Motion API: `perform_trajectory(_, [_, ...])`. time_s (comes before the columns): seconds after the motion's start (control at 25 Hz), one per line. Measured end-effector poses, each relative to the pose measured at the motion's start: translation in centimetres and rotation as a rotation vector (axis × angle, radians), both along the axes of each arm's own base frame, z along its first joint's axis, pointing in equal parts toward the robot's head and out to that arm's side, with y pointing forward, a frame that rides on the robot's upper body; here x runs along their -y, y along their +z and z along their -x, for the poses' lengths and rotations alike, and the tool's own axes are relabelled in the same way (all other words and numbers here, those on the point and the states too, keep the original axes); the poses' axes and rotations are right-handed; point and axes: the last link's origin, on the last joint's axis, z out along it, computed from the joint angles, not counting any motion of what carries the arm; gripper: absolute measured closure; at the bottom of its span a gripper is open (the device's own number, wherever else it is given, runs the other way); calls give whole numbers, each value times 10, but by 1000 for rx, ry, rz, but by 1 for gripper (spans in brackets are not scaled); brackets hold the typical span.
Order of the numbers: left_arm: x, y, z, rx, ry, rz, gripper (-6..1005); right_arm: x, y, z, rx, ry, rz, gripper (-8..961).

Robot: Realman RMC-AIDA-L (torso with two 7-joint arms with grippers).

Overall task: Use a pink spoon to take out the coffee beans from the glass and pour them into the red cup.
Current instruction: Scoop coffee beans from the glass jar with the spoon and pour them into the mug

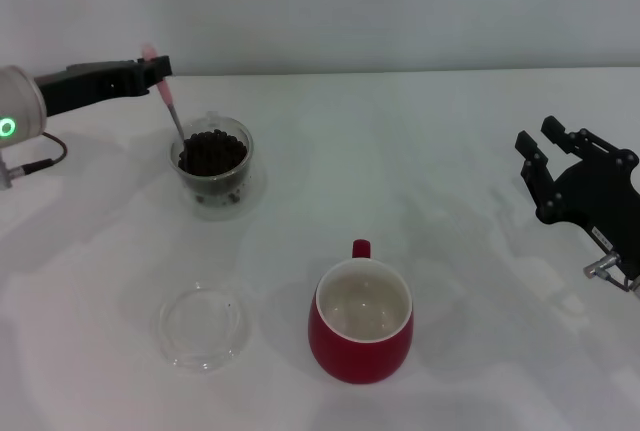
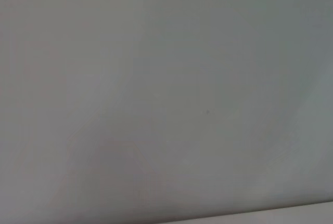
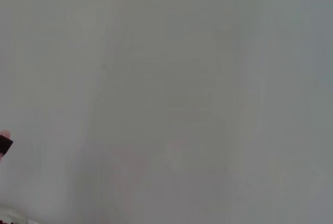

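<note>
The pink spoon (image 1: 166, 103) is the thing to manage here, though nearest the robot stands the red cup (image 1: 361, 323), at about six o'clock on the table (image 1: 460, 171), cream inside and seemingly without beans as yet, its handle pointing away. Just beside it at eight o'clock lies a shallow clear dish (image 1: 201, 326). Out at three o'clock the right gripper (image 1: 548, 156) hangs idle above the table with its fingers spread and nothing between them. Farther off, at eleven o'clock, sits the glass (image 1: 213, 169), heaped with coffee beans (image 1: 212, 152). The left gripper (image 1: 155, 68) is closed on the top of the spoon's handle, the bowl dipped among the beans. I judge the spoon light, stiff and smooth, so a firm pinch high on the handle suits; the beans are loose and will roll off if it tilts, and the glass is fragile and could tip.
</note>
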Motion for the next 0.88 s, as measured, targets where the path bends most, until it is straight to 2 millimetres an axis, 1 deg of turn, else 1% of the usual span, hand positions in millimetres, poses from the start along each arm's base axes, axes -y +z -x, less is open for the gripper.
perform_trajectory(0.36, [10,-13,9,120,115,47,876,0,0,-1,1,-8,0,641])
perform_trajectory(0.68, [30,-9,34,294,234,9,877,1,0,-4,7,-21,2,641])
perform_trajectory(0.88, [42,-3,44,429,275,-9,876,0,-1,-7,15,-38,9,641])
